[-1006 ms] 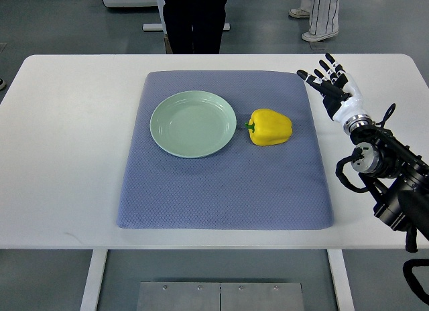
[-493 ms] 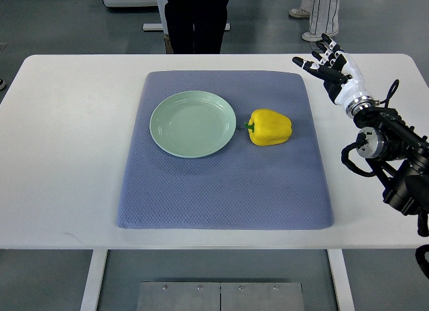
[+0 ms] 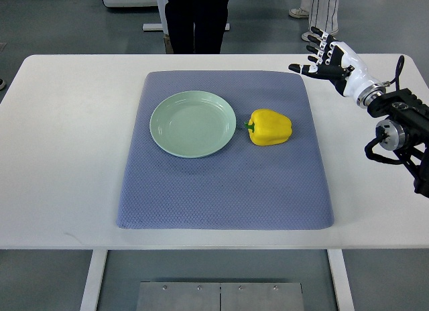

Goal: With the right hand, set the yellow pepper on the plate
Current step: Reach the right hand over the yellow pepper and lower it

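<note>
Since 1 second ago our right hand [image 3: 326, 58] has risen toward the table's far edge, fingers spread, holding nothing. We should swing it left and down over the yellow pepper [image 3: 270, 127], lying just beside the plate [image 3: 163, 132], before closing.

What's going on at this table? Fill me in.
A humanoid robot's right hand is raised over the far right corner of the white table, fingers spread and holding nothing. The yellow pepper lies untouched on the blue mat, just right of the empty green plate. No left arm shows. People stand beyond the far edge.
</note>
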Available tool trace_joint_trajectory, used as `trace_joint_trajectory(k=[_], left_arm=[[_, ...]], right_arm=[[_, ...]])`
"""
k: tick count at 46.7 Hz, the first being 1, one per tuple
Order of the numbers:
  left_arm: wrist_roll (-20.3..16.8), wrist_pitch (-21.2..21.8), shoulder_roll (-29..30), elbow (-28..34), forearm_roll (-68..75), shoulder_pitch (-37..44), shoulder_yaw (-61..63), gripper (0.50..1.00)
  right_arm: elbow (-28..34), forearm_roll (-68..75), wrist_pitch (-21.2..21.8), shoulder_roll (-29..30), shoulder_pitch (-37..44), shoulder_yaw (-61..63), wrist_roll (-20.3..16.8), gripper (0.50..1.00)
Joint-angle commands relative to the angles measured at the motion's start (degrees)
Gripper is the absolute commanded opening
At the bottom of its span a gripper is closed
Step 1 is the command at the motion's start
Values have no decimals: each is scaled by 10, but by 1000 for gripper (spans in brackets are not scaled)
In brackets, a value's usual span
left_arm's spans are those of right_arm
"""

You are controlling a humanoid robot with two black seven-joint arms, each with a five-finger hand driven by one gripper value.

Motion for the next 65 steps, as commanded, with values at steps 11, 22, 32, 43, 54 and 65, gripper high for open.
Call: trace_joint_trajectory(k=[11, 22, 32, 43, 54, 65], left_arm=[[0, 0, 0, 0, 0, 0, 0, 1000], [0, -1, 0, -1, 1, 0, 0, 1000], [0, 0, 0, 0, 1, 0, 0, 1000], [0, 0, 0, -1, 1, 0, 0, 1000], [0, 0, 0, -1, 1, 0, 0, 1000], [0, 0, 0, 0, 0, 0, 0, 1000]], right_arm=[[55, -3, 0, -30, 41, -118, 15, 998], [56, -42, -1, -31, 94, -244, 52, 998], [56, -48, -1, -31, 138, -334, 80, 998], [68, -50, -1, -30, 170, -406, 85, 995], [80, -71, -1, -25, 186, -444, 88, 989], [79, -105, -6, -21, 189, -468, 86, 962]])
